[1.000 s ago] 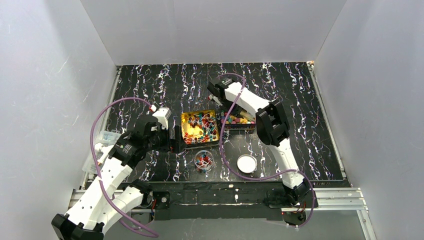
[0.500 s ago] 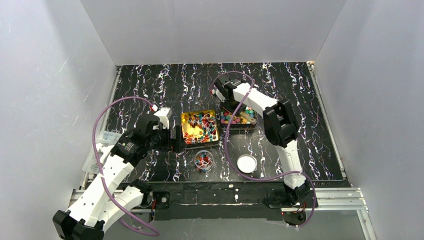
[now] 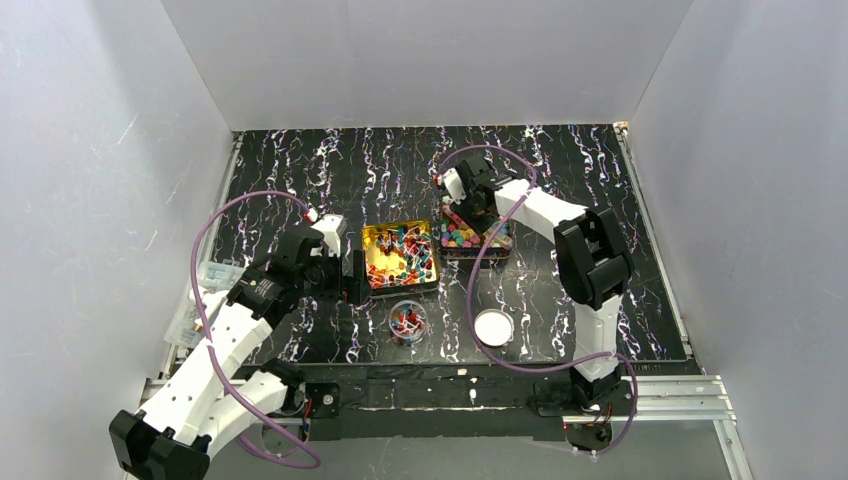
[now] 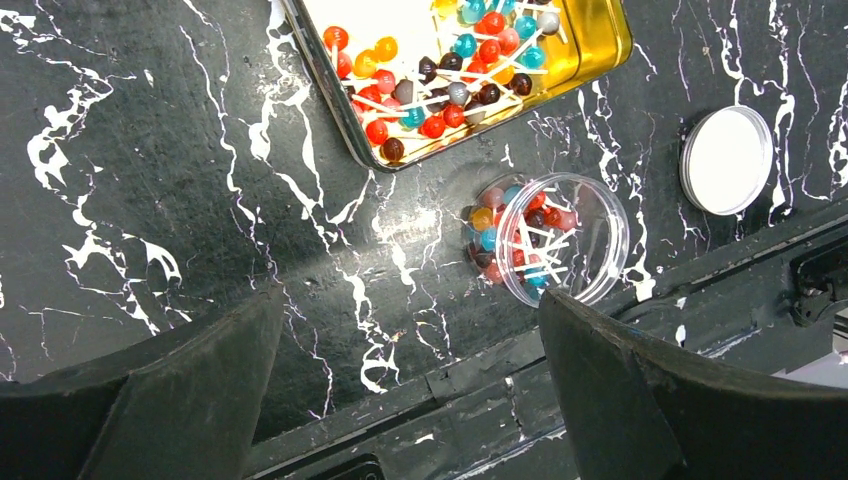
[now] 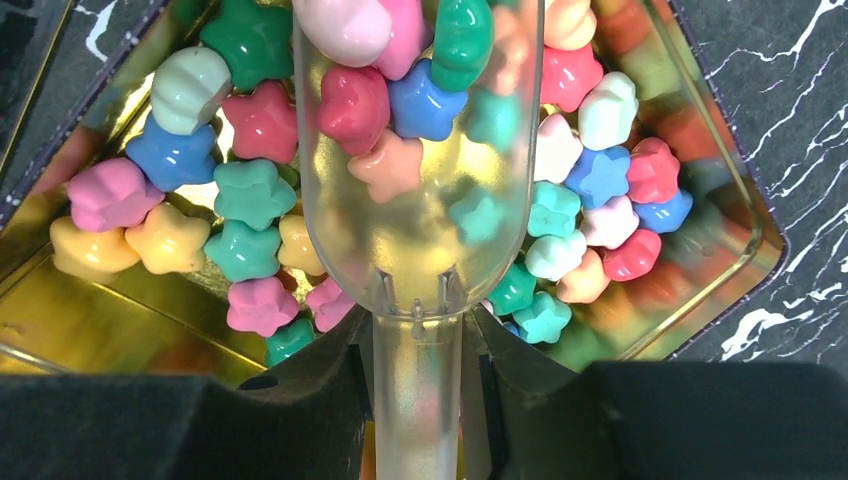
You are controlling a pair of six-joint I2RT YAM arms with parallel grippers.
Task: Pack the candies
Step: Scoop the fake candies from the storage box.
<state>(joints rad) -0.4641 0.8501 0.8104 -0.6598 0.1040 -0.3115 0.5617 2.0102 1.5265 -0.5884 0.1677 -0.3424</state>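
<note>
Star-shaped candies (image 5: 250, 190) in pink, green, blue and yellow fill the right gold tin (image 3: 500, 252). My right gripper (image 5: 418, 385) is shut on the handle of a clear plastic scoop (image 5: 420, 240), whose bowl holds several of these candies over that tin. It shows above the tin in the top view (image 3: 478, 205). Small ball lollipops (image 4: 440, 95) lie in the left gold tin (image 3: 372, 238). A clear round jar (image 4: 560, 240) holds more lollipops. My left gripper (image 4: 410, 400) is open and empty, well above the bare table left of the jar and the left tin (image 3: 352, 280).
A round white lid (image 3: 493, 327) lies right of the jar (image 3: 407, 322), near the front edge; it also shows in the left wrist view (image 4: 725, 160). A clear plastic box (image 3: 200, 290) sits at the table's left edge. White walls enclose three sides.
My right gripper has turned with the scoop and still hangs over the right tin of star candies. The left arm has barely moved.
</note>
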